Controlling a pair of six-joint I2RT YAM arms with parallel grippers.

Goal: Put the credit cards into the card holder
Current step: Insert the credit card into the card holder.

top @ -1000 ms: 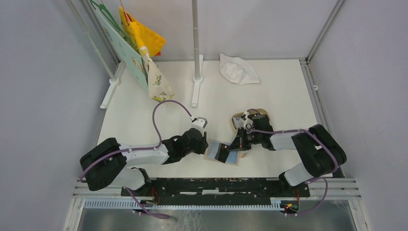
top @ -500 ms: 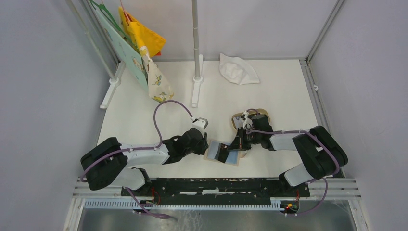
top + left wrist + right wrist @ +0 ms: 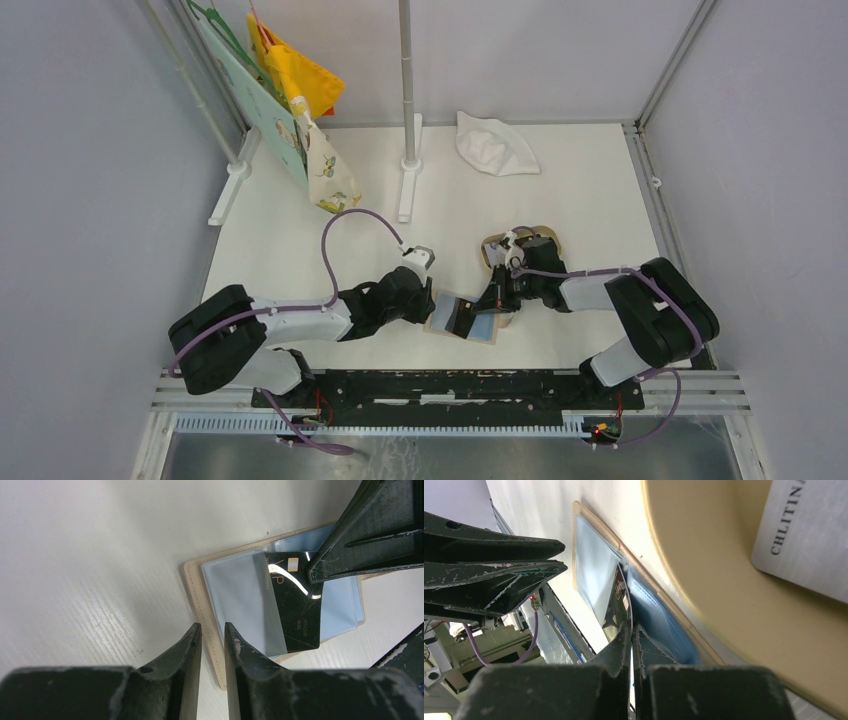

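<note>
The beige card holder lies open on the table, with its light blue lining up. A black credit card sits partly under a clear pocket. My right gripper is shut on that card's edge, and its fingers come in from the right. My left gripper points down over the holder's beige left edge. Its jaws are almost together, with nothing between them. A grey-white card lies in the tan tray. No orange card shows.
The tan oval tray sits just behind the right gripper and is apart from the holder in the right wrist view. A white cloth lies at the back. A pole stand and hanging cloths are at the back left.
Nearly nothing has changed. The left arm has edged slightly toward the holder. The right gripper stays on the black card at the holder.
</note>
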